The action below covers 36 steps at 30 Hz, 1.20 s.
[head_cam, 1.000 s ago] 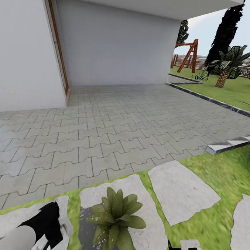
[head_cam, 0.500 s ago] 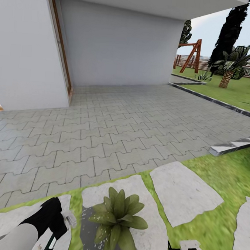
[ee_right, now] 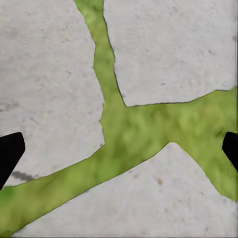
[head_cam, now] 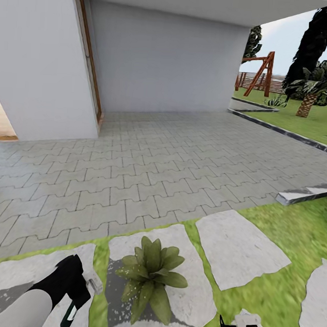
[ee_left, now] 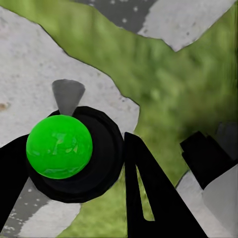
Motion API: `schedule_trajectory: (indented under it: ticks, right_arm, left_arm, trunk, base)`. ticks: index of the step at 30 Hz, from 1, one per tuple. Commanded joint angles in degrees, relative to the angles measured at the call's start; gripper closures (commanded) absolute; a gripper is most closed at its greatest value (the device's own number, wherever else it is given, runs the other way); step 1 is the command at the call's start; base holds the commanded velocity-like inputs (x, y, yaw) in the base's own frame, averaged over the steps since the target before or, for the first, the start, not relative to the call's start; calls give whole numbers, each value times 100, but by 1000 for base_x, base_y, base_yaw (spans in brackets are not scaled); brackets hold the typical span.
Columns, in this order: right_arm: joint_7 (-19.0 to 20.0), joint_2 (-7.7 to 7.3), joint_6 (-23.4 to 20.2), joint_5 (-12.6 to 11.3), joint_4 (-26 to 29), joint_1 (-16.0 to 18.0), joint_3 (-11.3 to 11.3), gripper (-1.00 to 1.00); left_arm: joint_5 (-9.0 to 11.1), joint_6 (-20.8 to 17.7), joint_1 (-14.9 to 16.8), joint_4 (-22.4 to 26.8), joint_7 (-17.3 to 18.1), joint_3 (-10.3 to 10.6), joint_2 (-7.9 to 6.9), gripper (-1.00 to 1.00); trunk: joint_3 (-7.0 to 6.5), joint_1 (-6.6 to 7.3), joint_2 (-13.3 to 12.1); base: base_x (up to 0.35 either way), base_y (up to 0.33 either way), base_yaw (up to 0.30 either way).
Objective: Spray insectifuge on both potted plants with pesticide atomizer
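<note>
While the left gripper (head_cam: 80, 294) is keeping its black fingers (ee_left: 148, 198) closed around the pesticide atomizer (ee_left: 67, 153), the whitish nozzle (head_cam: 94, 285) is pointing toward a potted plant (head_cam: 149, 276) just beside it on a grey stepping stone (head_cam: 189, 300). The right gripper (ee_right: 119, 148) is hanging wide apart over grass and stones, holding nothing.

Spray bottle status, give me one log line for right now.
left gripper: shut on spray bottle | right gripper: open, over stepping stones | potted plant: white specks on leaves
</note>
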State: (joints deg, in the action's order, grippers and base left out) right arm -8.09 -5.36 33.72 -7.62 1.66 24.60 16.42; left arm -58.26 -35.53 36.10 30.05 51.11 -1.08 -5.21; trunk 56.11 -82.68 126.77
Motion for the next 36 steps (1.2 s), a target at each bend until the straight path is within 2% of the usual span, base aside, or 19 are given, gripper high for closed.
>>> schedule_trajectory:
  ticks: [1,5,8,9,11,12,14,22,29,32,36]
  right_arm:
    - [-8,4,11,-55,1,1,53,-100]
    - [-8,8,11,-55,1,1,54,-100]
    - [-8,8,15,-55,1,1,54,-100]
    - [-8,8,15,-55,1,1,54,-100]
    - [-8,5,19,-55,1,1,49,-100]
    - [-8,3,20,-55,1,1,48,-100]
    - [-8,-1,20,-55,1,1,46,-100]
    - [-8,-13,19,-55,1,1,46,-100]
    - [-8,-33,16,-55,1,1,46,-100]
    - [-8,-13,12,-55,1,1,50,-100]
    - [-8,15,11,-55,1,1,54,-100]
  left_arm:
    - [-27,-39,2,14,40,-9,7,100]
    - [-27,-38,2,11,39,-11,59,100]
    - [-36,-75,21,10,90,10,163,100]
    - [-47,-89,30,10,209,17,186,100]
    - [-126,-92,43,24,910,53,236,100]
    - [-164,-90,44,25,1065,91,241,100]
    - [-357,-101,46,31,1338,368,243,100]
    - [-413,-121,46,248,1355,442,211,100]
    - [-420,-121,46,273,1348,447,210,100]
    - [-635,-176,46,274,1349,440,242,100]
    - [-733,-429,46,289,1349,433,279,100]
  trunk:
    - [5,2,2]
    - [5,2,2]
    - [5,2,2]
    - [5,2,2]
    - [5,2,2]
    - [5,2,2]
    - [5,2,2]
    - [5,2,2]
    - [5,2,2]
    - [5,2,2]
    - [14,2,2]
  base:
    - [-30,-264,176]
    - [29,-271,251]
    - [81,-273,274]
    - [93,-273,275]
    - [98,-273,151]
    - [99,-273,56]
    - [77,-274,18]
    - [-151,-229,1]
    - [-48,-33,0]
    - [0,0,6]
    - [0,0,179]
